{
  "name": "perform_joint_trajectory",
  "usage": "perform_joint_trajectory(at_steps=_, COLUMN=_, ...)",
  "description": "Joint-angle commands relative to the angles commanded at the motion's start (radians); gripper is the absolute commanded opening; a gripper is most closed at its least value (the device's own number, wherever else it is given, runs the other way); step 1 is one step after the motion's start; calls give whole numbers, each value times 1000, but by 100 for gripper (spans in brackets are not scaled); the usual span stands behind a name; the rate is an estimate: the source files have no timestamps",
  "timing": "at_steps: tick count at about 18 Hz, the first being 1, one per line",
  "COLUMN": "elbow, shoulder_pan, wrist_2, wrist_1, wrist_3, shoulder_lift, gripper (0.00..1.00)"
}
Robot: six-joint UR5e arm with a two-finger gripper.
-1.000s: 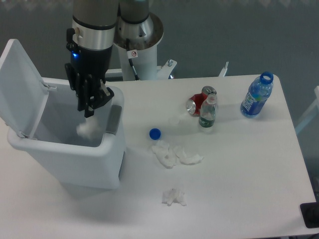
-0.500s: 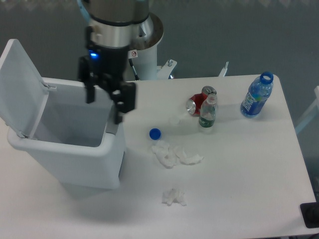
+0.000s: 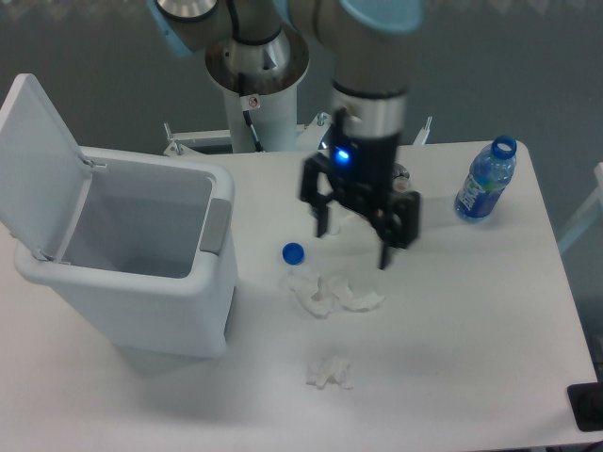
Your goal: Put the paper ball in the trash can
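The trash can (image 3: 132, 282) is a big white bin on the left of the table. Its flip lid (image 3: 38, 160) stands open and a grey panel faces right. The paper ball does not show; the part of the bin's inside that I can see looks bare grey. My gripper (image 3: 358, 240) hangs over the middle of the table, well right of the bin. It points down, open, with nothing between its fingers. It is just above and right of the flattened tissue.
A blue bottle cap (image 3: 293, 252) lies left of the gripper. Below it spreads a flattened white tissue (image 3: 332, 293), with a ragged white wad (image 3: 328, 373) nearer the front edge. A blue-labelled bottle (image 3: 485, 184) stands at the back right. The arm's base column (image 3: 256, 85) rises behind.
The gripper moved from over the bin's mouth and swung right to the table's middle. The white wad seen under its fingers inside the bin a second ago no longer shows.
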Motion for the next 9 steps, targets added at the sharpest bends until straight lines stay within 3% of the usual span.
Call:
perform_joint_trajectory(at_steps=3, elbow=8, shoulder_pan=15, wrist_2=57, wrist_1=-35, wrist_3=2, shoulder_lift=-72, gripper=100)
perform_joint_trajectory(at_steps=7, elbow=43, shoulder_pan=14, wrist_2=97, wrist_1=-22, wrist_3=2, shoulder_lift=-176, gripper=100)
perform_joint_trajectory(at_steps=9, elbow=61, shoulder_pan=14, wrist_2=100, wrist_1=-22, wrist_3=3, shoulder_lift=-201, gripper=100)
